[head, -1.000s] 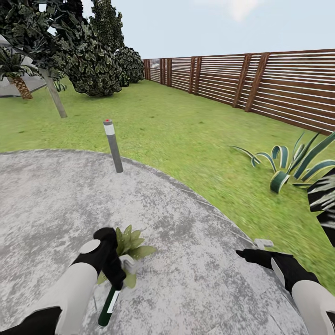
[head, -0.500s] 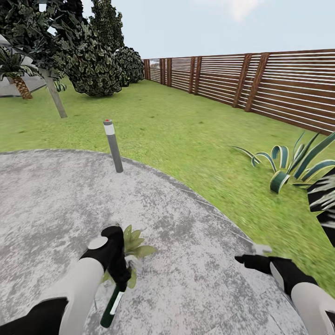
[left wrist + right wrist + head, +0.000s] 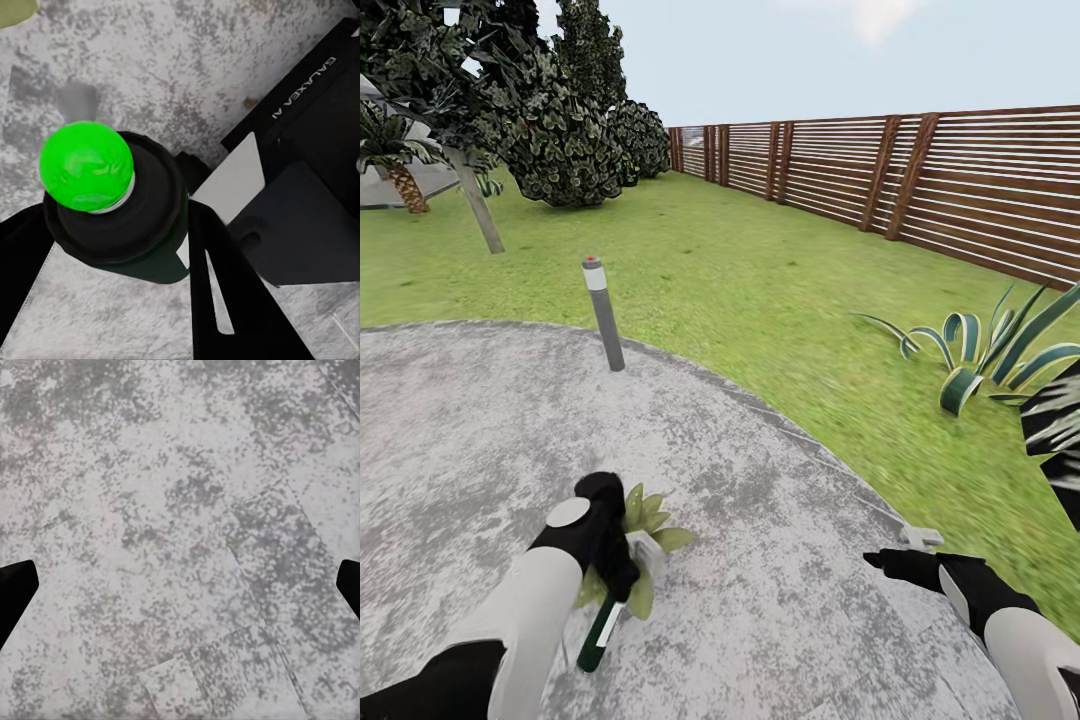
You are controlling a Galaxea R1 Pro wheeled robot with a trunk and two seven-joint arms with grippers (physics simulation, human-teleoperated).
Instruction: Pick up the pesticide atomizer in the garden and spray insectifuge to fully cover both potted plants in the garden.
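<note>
Paved patch (image 3: 780, 600), left gripper (image 3: 112, 247) clamped on atomizer (image 3: 112, 199) beside potted plant (image 3: 650, 520), right gripper (image 3: 180, 585) apart.

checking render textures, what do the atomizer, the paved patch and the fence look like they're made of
The pesticide atomizer looks like smooth dark plastic or coated metal with a soft sheen; its green dot looks like glossy plastic. The round paved patch reads as rough matte stone or concrete, mottled grey with faint joint lines. The fence seems to be brown stained wood: horizontal slats between thicker posts.

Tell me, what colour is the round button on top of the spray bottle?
Bright green. The button on the pesticide atomizer shows best in the left wrist view.
</note>
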